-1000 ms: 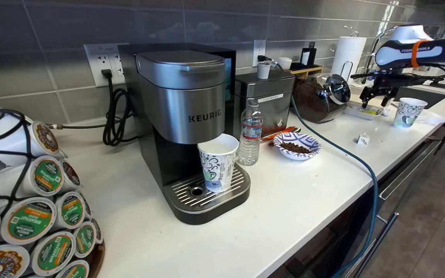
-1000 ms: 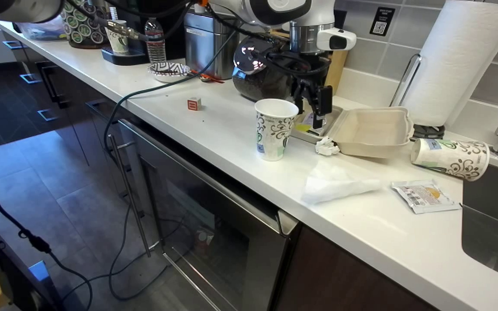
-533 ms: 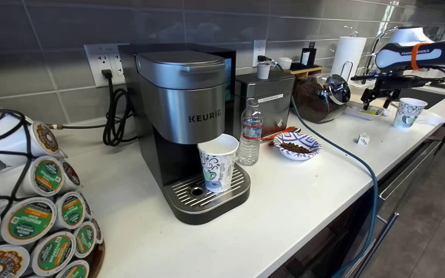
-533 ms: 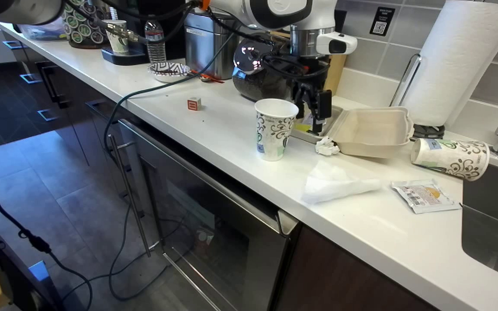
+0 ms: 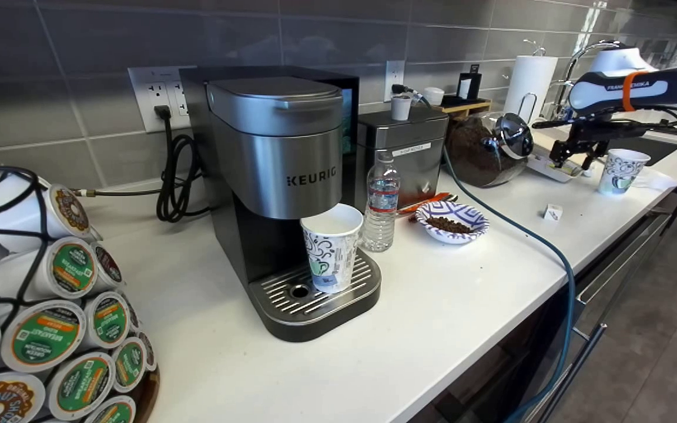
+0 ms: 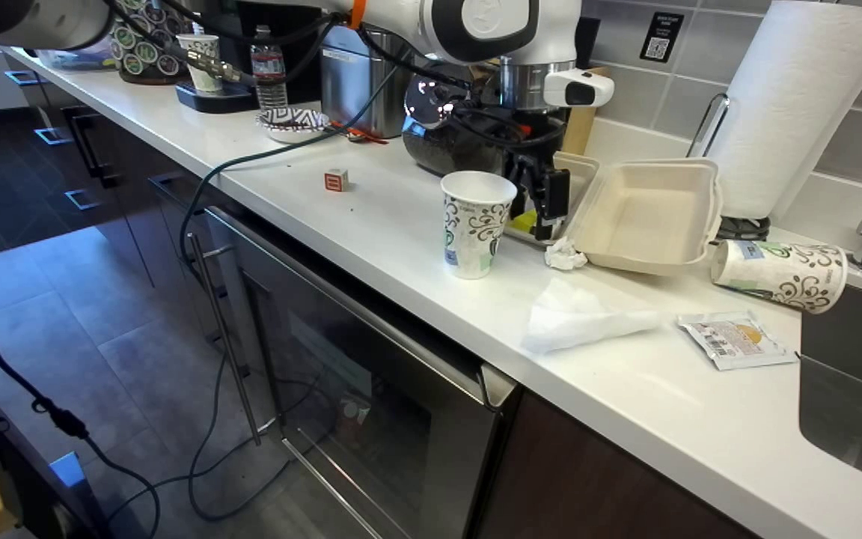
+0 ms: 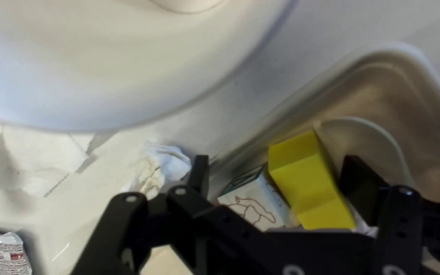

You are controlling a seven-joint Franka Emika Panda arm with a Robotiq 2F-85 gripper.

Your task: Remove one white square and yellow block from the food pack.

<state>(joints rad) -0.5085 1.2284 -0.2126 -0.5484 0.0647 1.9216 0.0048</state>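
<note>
The food pack is an open pale clamshell tray, its lid (image 6: 644,213) laid open beside it. It also shows in an exterior view (image 5: 541,169) and the wrist view (image 7: 399,49). Inside lie a yellow block (image 7: 306,179) and, against it, a white square, a small block with line drawings (image 7: 256,200). My gripper (image 7: 277,164) is open and low in the tray, its fingers on either side of both. One finger is close to the yellow block; touching cannot be told. The other stands apart from the white square, near the tray wall. The gripper also shows in both exterior views (image 5: 572,166) (image 6: 532,221).
An upright patterned paper cup (image 6: 476,224) stands close beside the gripper. Crumpled paper (image 6: 566,254), a napkin (image 6: 584,318), a packet (image 6: 738,340) and a lying cup (image 6: 783,275) are nearby. Another small white block (image 5: 553,212) is on the counter. A glass jar (image 5: 485,150) stands behind.
My gripper has moved down into the food pack. The food pack has shifted and tilted, with its lid turned a little. The gripper stays open.
</note>
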